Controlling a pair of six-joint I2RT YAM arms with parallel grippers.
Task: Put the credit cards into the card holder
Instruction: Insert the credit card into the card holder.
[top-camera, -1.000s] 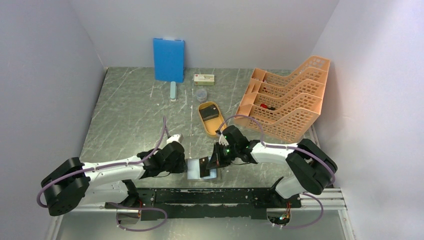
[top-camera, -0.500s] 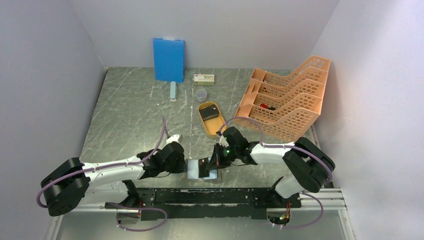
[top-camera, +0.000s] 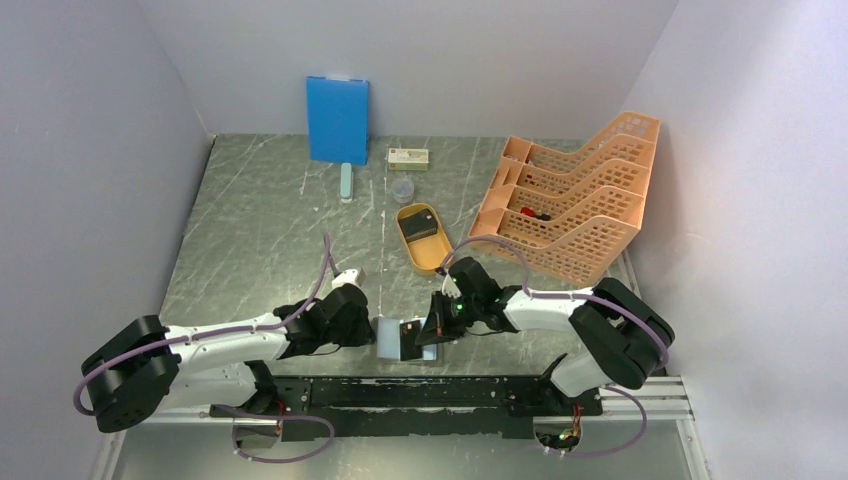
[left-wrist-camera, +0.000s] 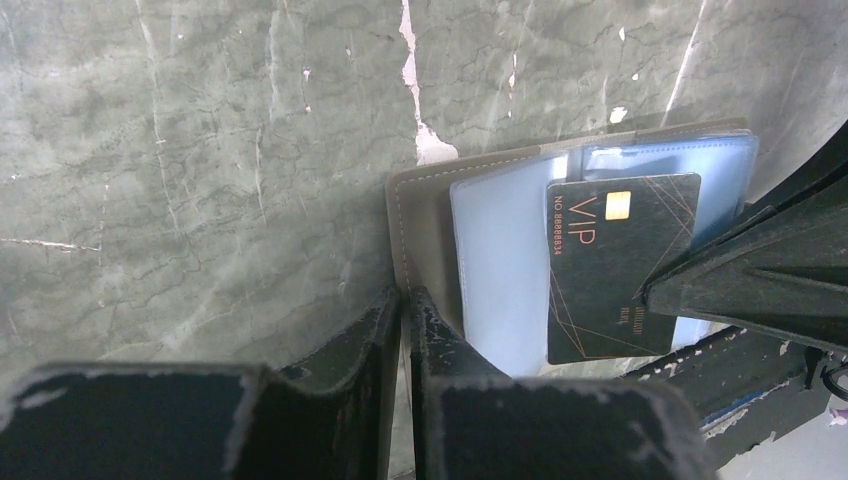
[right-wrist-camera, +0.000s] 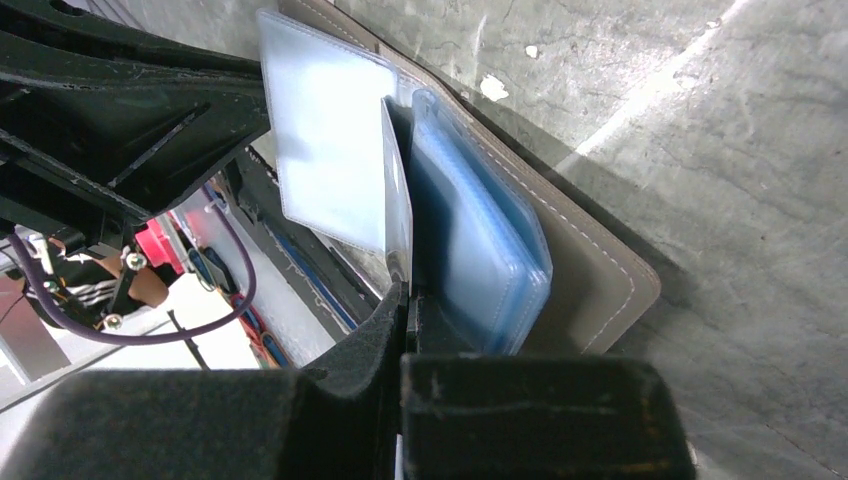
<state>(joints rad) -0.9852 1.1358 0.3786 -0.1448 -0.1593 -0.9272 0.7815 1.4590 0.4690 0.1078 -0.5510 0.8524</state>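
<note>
1. From above, we see the card holder (top-camera: 387, 340) lying open on the table (top-camera: 270, 230) at its near edge, between the left gripper (top-camera: 366, 335) and the right gripper (top-camera: 428, 333). A dark credit card (top-camera: 409, 335) sits over it at the right gripper's tips. A stack of credit cards (top-camera: 421, 226) lies farther back in the orange oval tray (top-camera: 408, 250)
2. In the left wrist view, the left gripper (left-wrist-camera: 407, 300) has its fingers nearly together, pinching the card holder's taupe cover edge (left-wrist-camera: 420, 220). The credit card (left-wrist-camera: 600, 260), black and marked VIP, lies across the pale sleeves (left-wrist-camera: 500, 270), its right end held by the right gripper
3. In the right wrist view, the right gripper (right-wrist-camera: 405, 300) is closed tight on the credit card (right-wrist-camera: 397, 200), seen edge-on. It stands between a lifted pale sleeve and the stacked blue sleeves (right-wrist-camera: 480, 240); whether it is in a pocket we cannot tell
</note>
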